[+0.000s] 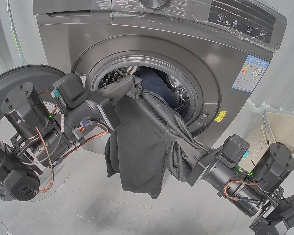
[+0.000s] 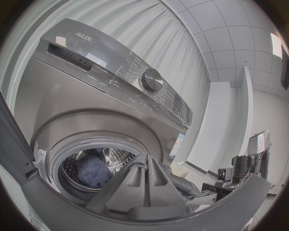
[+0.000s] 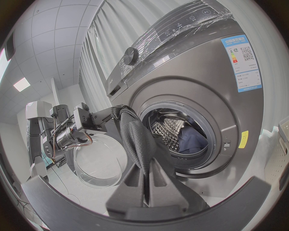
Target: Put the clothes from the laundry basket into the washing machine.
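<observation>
Grey front-loading washing machine (image 1: 156, 52), round door (image 1: 33, 74) swung open at robot's left. Black garment (image 1: 143, 141) stretched across drum mouth, lower part hanging toward floor (image 1: 131, 223). White laundry basket (image 1: 287, 130) beside machine, at right. Dark blue cloth (image 1: 155, 82) inside drum. Left gripper (image 1: 132, 81) clenched on black garment's top edge at drum rim; right gripper (image 1: 188, 143) clenched on its side, lower down.

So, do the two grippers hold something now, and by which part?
Both hold one black garment: the left gripper pinches its top edge by the washing machine opening, the right gripper a side edge; the rest hangs below.
</observation>
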`<state>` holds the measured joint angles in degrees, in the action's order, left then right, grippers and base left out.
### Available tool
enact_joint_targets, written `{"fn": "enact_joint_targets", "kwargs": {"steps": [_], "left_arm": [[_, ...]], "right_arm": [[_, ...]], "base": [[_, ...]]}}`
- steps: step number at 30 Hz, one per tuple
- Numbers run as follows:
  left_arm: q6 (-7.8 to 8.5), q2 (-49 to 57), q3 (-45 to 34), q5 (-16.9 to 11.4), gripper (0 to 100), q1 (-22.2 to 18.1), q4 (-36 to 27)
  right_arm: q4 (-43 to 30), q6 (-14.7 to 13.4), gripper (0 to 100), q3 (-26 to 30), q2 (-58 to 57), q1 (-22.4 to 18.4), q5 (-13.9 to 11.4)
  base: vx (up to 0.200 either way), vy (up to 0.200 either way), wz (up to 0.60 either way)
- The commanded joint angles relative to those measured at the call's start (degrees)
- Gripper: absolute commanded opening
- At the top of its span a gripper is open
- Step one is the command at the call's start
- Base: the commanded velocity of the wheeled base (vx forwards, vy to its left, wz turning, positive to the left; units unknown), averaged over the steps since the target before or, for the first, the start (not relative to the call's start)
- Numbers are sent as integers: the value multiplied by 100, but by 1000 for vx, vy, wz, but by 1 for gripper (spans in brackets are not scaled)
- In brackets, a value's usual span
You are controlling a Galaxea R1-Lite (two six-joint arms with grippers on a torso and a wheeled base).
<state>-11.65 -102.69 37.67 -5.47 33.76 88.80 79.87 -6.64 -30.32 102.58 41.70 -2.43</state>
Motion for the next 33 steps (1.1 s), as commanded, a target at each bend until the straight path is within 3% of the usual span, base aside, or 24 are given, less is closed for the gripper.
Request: {"fn": "enact_joint_targets", "kwargs": {"steps": [1, 8, 12, 17, 20, 23, 26, 33], "left_arm": [[5, 21, 12, -6, 0, 26, 6], [14, 83, 30, -6, 0, 43, 6], [49, 92, 39, -6, 0, 43, 6], [84, 162, 30, -33, 0, 43, -3], [76, 180, 30, -50, 0, 43, 6], [67, 215, 30, -50, 0, 43, 6], [76, 215, 30, -50, 0, 43, 6], [67, 197, 21, -50, 0, 43, 6]], "right_arm": [[64, -12, 100, -9, 69, 31, -12], [81, 23, 100, -18, 455, 470, -39], [99, 49, 100, -71, 622, 497, -153], [107, 49, 100, -528, 965, 356, -197], [99, 84, 100, -976, 1159, 13, -214], [99, 128, 100, -1442, 1290, -242, -408], [37, 128, 100, -1758, 1317, -286, -548], [2, 128, 100, -1969, 1519, -92, -584]], "base": [[0, 0, 0], [0, 0, 0], [0, 0, 0], [0, 0, 0], [0, 0, 0], [0, 0, 0], [0, 0, 0], [0, 0, 0]]}}
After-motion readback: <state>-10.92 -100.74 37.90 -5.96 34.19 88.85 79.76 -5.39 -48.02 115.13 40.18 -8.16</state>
